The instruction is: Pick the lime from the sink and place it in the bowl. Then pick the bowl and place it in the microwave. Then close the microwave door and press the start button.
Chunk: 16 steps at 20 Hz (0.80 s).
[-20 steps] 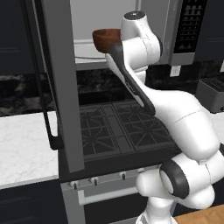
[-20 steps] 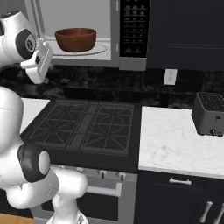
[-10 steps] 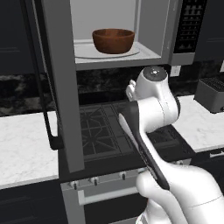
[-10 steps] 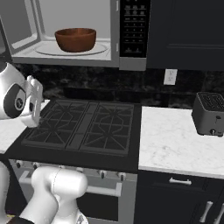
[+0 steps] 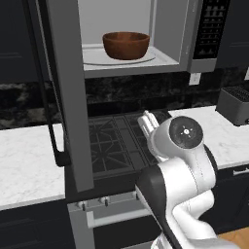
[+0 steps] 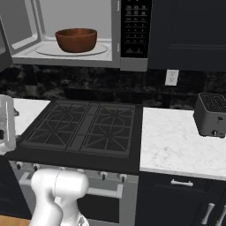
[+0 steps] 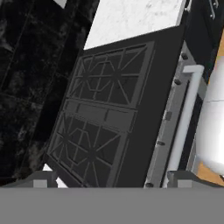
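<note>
Bowl (image 5: pixel 126 45) sits on turntable inside microwave (image 6: pixel 132 35); microwave door (image 5: pixel 65 87) swung open. Gripper (image 7: pixel 111 178) low above stove (image 6: pixel 84 128), fingers spread wide, empty.

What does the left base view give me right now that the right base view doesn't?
Left base view: the microwave door swung open, with its dark bar handle. Right base view: the full black keypad panel, and cabinet drawers under the counter. Both: the bowl on the microwave turntable, the stovetop below, and the toaster.
</note>
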Available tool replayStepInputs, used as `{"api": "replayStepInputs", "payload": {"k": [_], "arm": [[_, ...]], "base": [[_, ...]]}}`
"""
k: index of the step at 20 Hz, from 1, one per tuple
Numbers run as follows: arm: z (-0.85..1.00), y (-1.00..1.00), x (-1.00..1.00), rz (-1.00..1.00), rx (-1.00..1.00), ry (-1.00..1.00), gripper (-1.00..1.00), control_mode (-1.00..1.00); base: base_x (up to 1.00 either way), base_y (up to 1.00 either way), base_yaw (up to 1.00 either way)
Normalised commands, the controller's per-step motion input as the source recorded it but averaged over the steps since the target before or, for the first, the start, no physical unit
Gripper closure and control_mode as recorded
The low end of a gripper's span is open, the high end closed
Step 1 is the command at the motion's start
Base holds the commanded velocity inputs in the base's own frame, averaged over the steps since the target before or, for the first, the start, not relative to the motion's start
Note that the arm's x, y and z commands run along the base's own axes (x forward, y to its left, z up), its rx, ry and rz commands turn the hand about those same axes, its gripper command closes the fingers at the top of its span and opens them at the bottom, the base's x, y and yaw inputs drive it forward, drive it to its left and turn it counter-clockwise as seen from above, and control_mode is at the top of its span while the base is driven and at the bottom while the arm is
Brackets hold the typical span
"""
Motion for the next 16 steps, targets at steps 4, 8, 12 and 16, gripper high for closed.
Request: {"api": "replayStepInputs", "payload": {"k": [4, 8, 12, 16], "arm": [[-0.32, 0.0, -1.0, 0.0, 0.0, -0.19, -1.0, -1.0], [-0.58, 0.07, -1.0, 0.0, 0.0, -0.09, -1.0, -1.0], [-0.78, 0.04, -1.0, 0.0, 0.0, -0.03, -1.0, -1.0], [-0.95, 0.42, -0.88, 0.0, 0.0, -0.1, -1.0, -1.0]], "base": [[0.0, 0.0, 0.0], [0.0, 0.0, 0.0], [0.0, 0.0, 0.0], [0.0, 0.0, 0.0]]}}
